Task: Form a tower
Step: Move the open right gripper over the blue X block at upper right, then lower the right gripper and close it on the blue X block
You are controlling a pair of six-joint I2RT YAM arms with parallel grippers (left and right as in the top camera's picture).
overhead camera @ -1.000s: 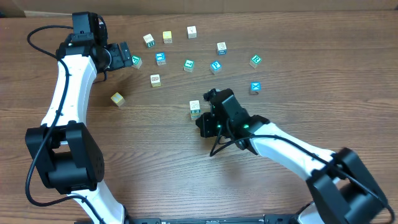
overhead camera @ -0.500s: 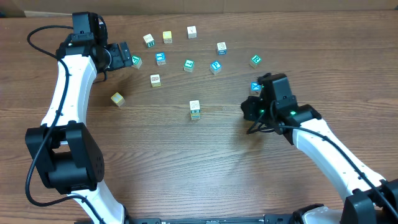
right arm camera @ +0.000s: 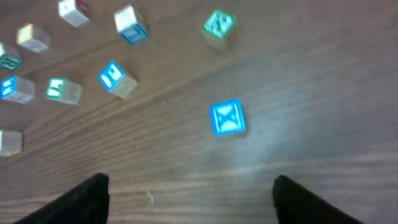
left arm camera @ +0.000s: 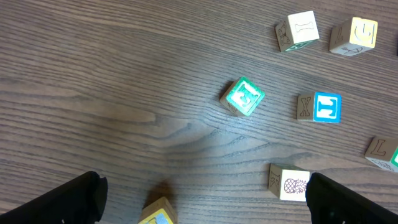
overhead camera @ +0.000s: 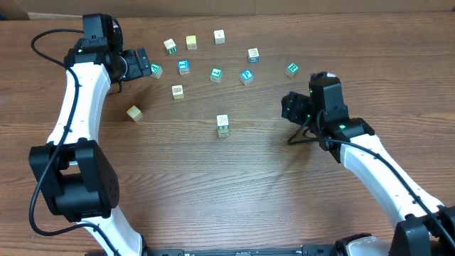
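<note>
The tower (overhead camera: 222, 126), a short stack of cream cubes, is seen standing mid-table (overhead camera: 178, 185), well apart from both arms. The right jaws are spread near the blue X cube (right arm camera: 227, 118); the left jaws are spread too. Were that cube pinched off-centre, it could be twisted and the tower toppled on placing
</note>
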